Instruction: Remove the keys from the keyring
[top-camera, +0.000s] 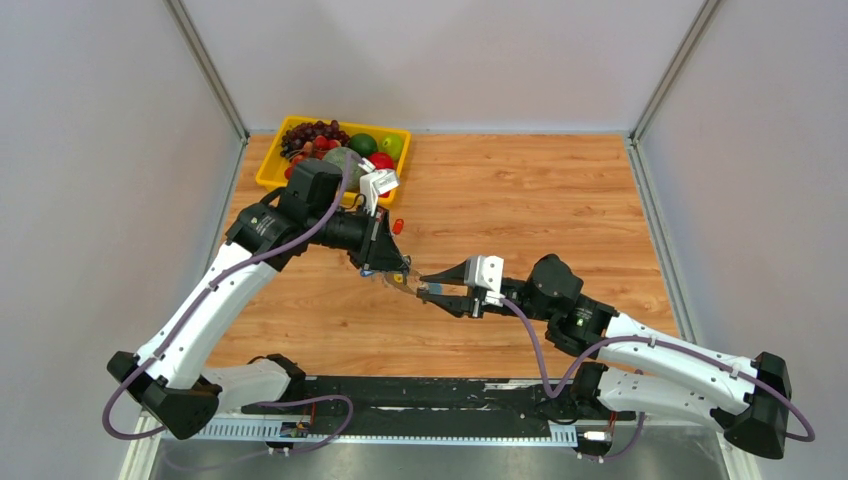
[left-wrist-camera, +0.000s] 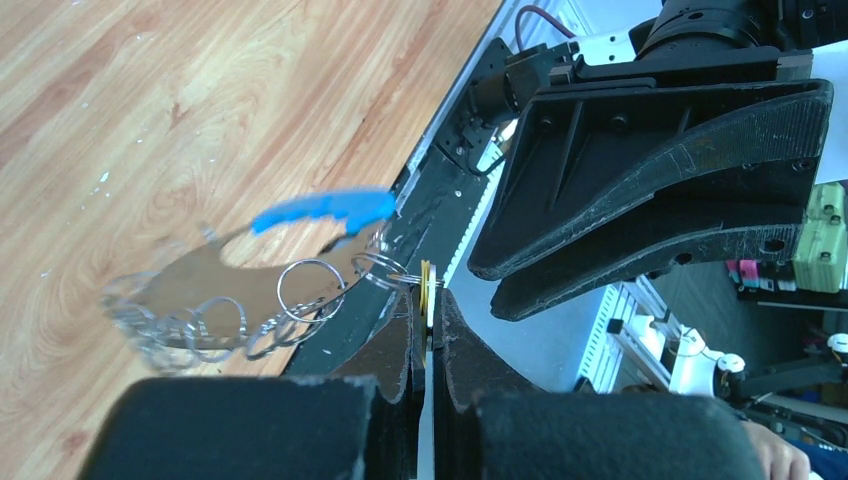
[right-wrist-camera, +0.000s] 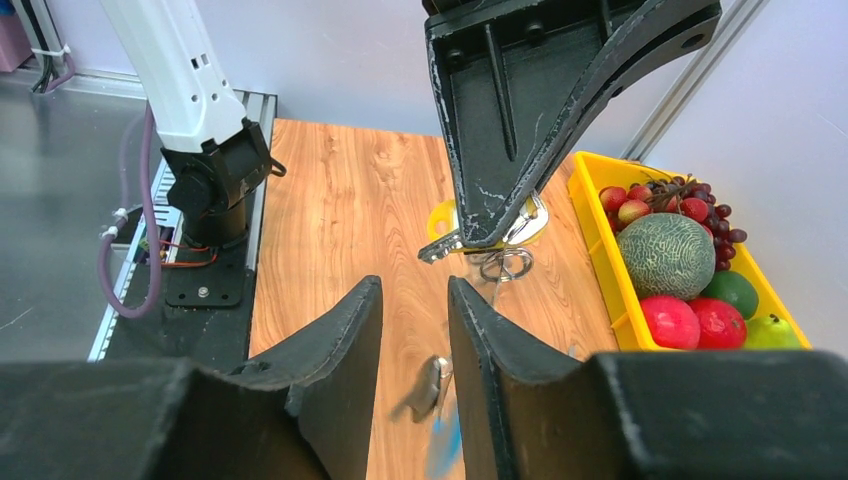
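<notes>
My left gripper (top-camera: 393, 266) (left-wrist-camera: 426, 303) hangs above the table, shut on a yellow-headed key (left-wrist-camera: 430, 282) (right-wrist-camera: 446, 224). Small silver rings (left-wrist-camera: 305, 290) (right-wrist-camera: 505, 263) link that key to the keyring (left-wrist-camera: 215, 285), which dangles to the left with its bright blue strap (left-wrist-camera: 322, 207) on top. On it is a brown plate edged with small silver rings. My right gripper (top-camera: 424, 283) (right-wrist-camera: 415, 288) is open just right of the left one and grips nothing. Between its fingers, lower down, shows a blurred grey key (right-wrist-camera: 433, 386) with a blue smear (right-wrist-camera: 446, 440).
A yellow tray (top-camera: 268, 166) (right-wrist-camera: 598, 262) of fruit stands at the table's back left. The black rail (top-camera: 420, 392) with the arm bases runs along the near edge. The wooden tabletop (top-camera: 560, 210) stretches right of the grippers.
</notes>
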